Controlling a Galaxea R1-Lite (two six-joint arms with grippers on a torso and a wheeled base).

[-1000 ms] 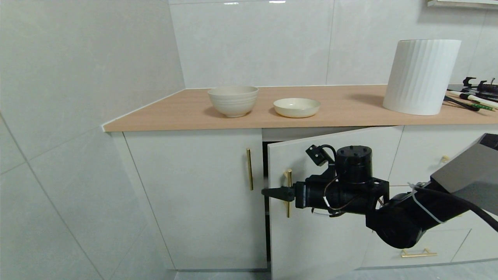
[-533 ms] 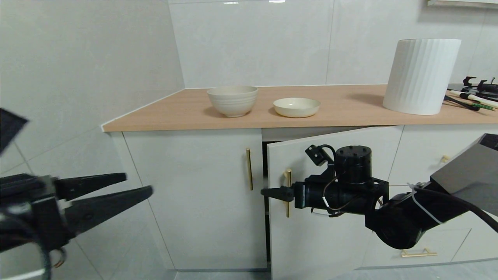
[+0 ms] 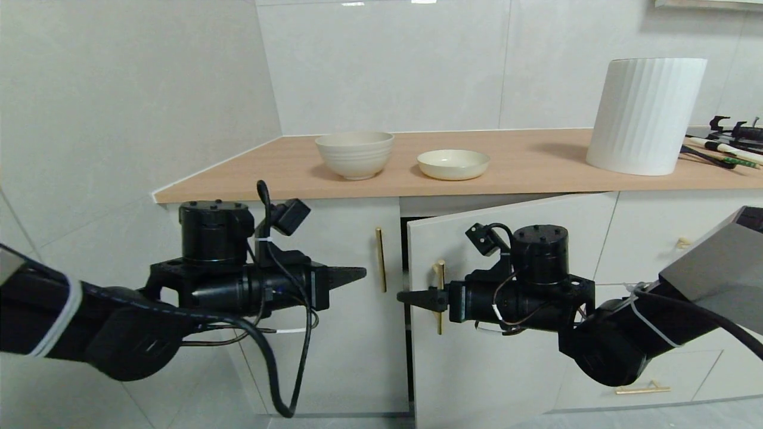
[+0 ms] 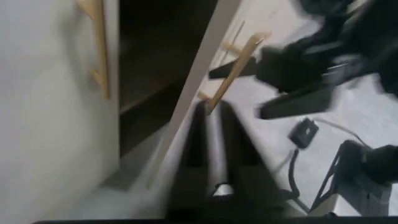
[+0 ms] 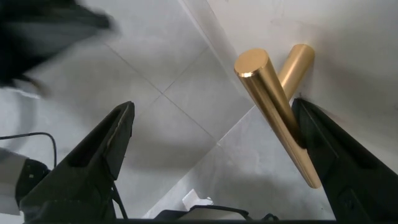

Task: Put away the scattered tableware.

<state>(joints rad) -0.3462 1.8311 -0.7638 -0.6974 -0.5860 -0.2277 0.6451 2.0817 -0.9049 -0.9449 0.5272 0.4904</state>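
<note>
A ribbed cream bowl (image 3: 354, 154) and a shallow cream dish (image 3: 453, 164) stand side by side on the wooden counter (image 3: 536, 164). Below them the right cabinet door (image 3: 512, 220) is slightly ajar. My right gripper (image 3: 417, 296) (image 5: 212, 106) is open at that door's gold handle (image 3: 440, 295) (image 5: 273, 106), which lies between its fingers, close to one of them. My left gripper (image 3: 357, 274) (image 4: 211, 109) hovers in front of the left door (image 3: 334, 238), pointing at the gap between the doors. Its fingers are only narrowly apart and hold nothing.
A tall white ribbed container (image 3: 647, 116) stands on the counter at the right, with utensils (image 3: 724, 152) beyond it. The left door has its own gold handle (image 3: 380, 259). A tiled wall (image 3: 119, 107) closes off the left side. A drawer handle (image 3: 641, 388) sits low right.
My left arm has come in from the left and swung right, up to the cabinet doors. The right gripper has stayed at the handle.
</note>
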